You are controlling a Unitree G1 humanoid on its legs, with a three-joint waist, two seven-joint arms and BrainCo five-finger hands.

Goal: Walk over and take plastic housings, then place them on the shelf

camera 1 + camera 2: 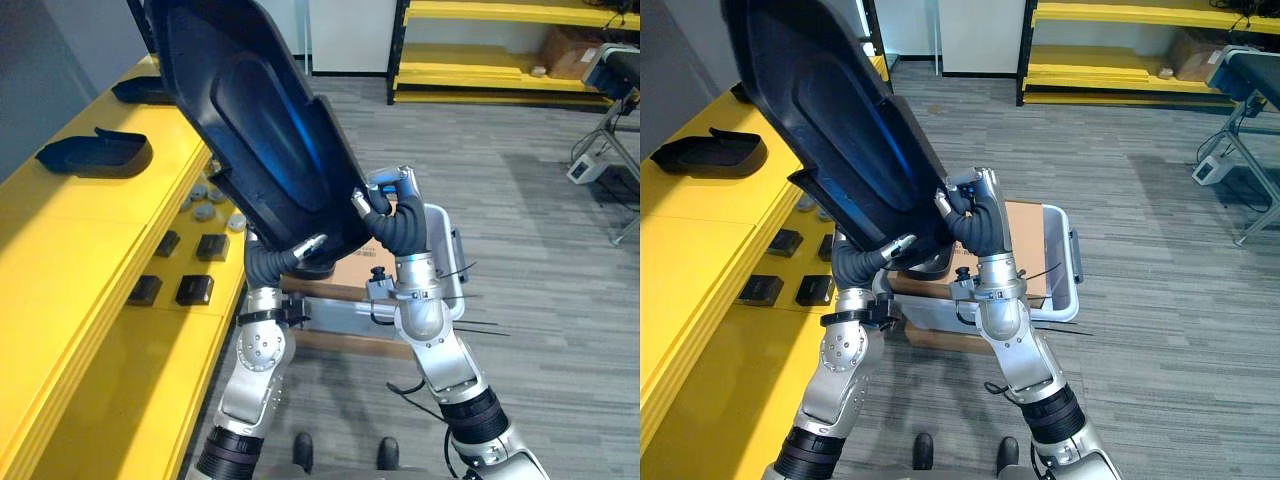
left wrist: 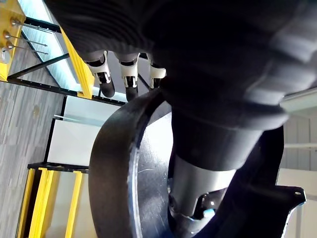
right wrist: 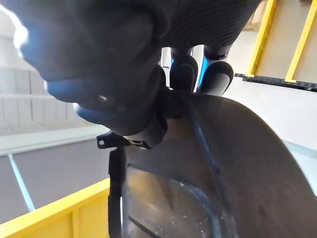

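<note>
Well, the big black plastic housing (image 1: 250, 120) is up in the air and tilted, gripped by both hands. The left hand (image 1: 282, 260) curls over its lower rim at six o'clock, and the right hand (image 1: 388, 212) clamps the edge at four o'clock. The yellow shelf (image 1: 80, 260) lies at nine o'clock, carrying a smaller housing (image 1: 95, 153).

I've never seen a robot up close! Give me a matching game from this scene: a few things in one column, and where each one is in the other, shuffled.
Things:
1. large dark housing
2. smaller black housing
3. small black blocks
4. cardboard box

Places:
A. on the lower ledge of the yellow shelf
B. held up by the left robot hand and the right robot hand
C. beyond the robot's arms, towards the grey floor
D. lying on the shelf's top

Pairs: 1-B, 2-D, 3-A, 4-C.
</note>
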